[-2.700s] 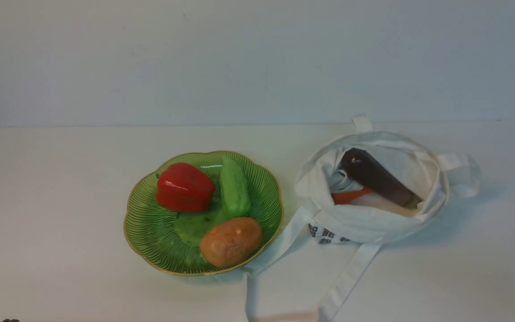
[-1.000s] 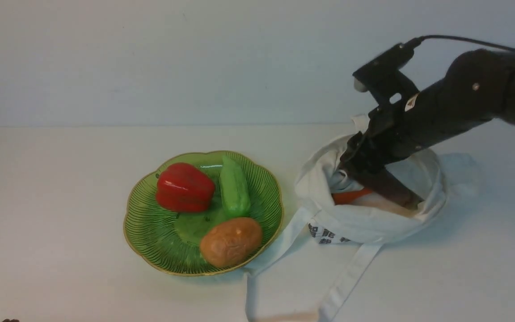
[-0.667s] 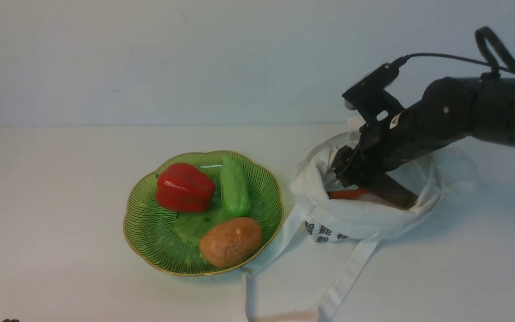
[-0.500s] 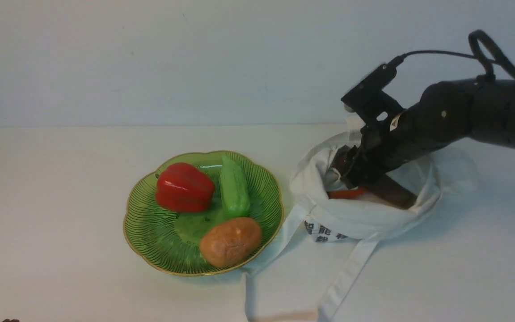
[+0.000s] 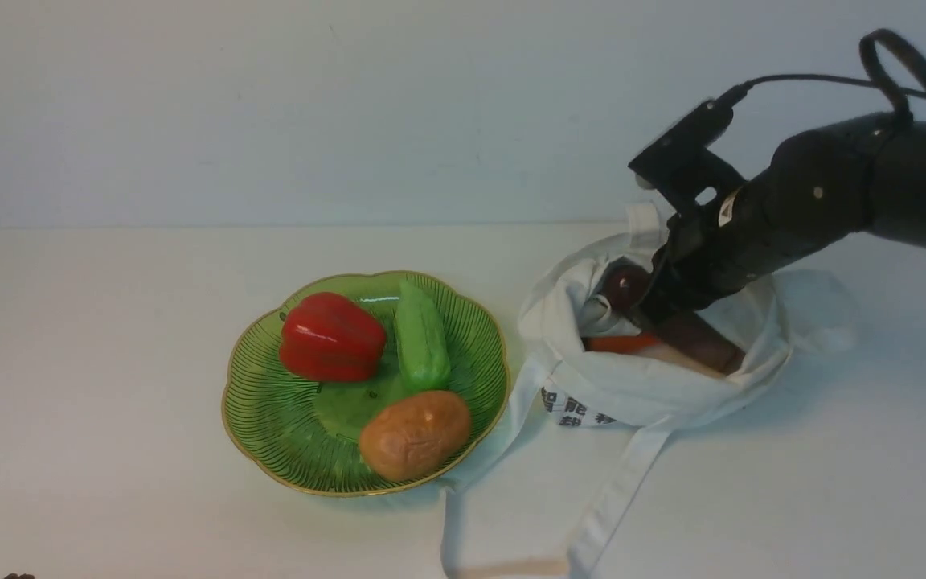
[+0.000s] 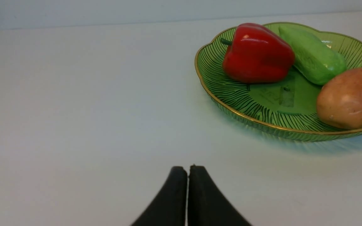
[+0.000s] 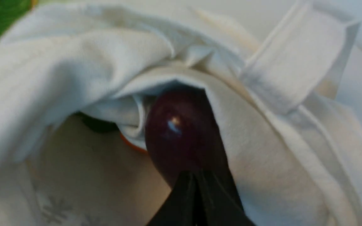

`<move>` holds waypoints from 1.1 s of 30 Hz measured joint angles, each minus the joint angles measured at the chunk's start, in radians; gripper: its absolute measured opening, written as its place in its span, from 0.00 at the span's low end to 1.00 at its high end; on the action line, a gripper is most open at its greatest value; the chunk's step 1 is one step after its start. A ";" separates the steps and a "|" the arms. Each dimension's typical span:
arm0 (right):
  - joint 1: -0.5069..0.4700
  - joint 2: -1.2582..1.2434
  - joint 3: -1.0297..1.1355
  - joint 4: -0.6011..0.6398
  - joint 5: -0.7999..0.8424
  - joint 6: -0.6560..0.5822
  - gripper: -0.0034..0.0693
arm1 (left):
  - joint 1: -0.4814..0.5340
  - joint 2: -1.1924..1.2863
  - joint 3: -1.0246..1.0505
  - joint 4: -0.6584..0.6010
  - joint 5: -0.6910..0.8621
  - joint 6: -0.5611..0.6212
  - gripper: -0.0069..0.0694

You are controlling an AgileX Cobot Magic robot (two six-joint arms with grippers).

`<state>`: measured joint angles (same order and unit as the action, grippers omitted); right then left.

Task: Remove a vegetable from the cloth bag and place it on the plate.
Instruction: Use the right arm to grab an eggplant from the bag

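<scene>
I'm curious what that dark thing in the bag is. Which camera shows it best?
The right wrist view: the eggplant fills the middle, its glossy rounded end framed by the cloth bag. The front view shows it smaller, partly behind the right arm. The left wrist view misses it.

The front camera looks down across the white tabletop, the left wrist camera sits low, sharing the green ribbed glass plate, and the right wrist camera peers closely into the off-white cloth bag.

Black arm, looped cable, white sticker, tapered right gripper
</scene>
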<state>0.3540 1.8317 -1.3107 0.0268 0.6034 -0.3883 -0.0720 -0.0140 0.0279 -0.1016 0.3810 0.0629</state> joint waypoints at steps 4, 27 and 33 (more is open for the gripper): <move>0.000 0.020 0.000 0.043 -0.020 -0.004 0.13 | 0.000 0.000 0.000 0.000 0.000 0.000 0.08; 0.000 0.150 0.000 -0.050 -0.247 0.032 0.75 | 0.000 0.000 0.000 0.000 0.000 0.000 0.08; 0.000 0.136 -0.001 -0.064 -0.218 0.073 0.59 | 0.000 0.000 0.000 0.000 0.000 0.000 0.08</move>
<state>0.3540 1.9675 -1.3121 -0.0371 0.3852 -0.3157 -0.0720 -0.0140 0.0279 -0.1016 0.3810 0.0629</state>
